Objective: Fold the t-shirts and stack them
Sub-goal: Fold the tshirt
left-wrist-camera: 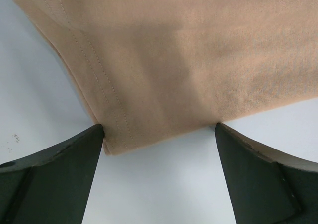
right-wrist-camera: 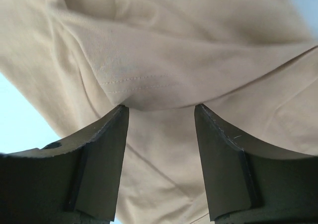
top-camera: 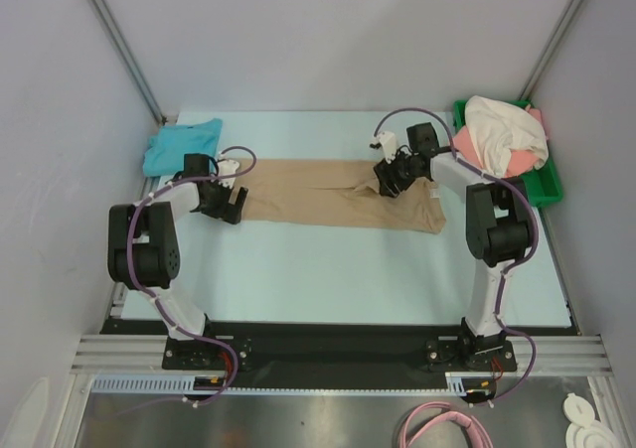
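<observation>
I see the tan t-shirt lying flat across the middle of the counter. My left gripper is at its left end, fingers apart around a hem corner. My right gripper is spread too, over bunched cloth nearer the right edge.

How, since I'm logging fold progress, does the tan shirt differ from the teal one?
The tan shirt lies spread long across the middle of the table; the teal shirt sits folded small at the far left. The left gripper and right gripper, both open, are at the tan shirt; neither is at the teal shirt. Both shirts lie on the table, outside the tray.
</observation>
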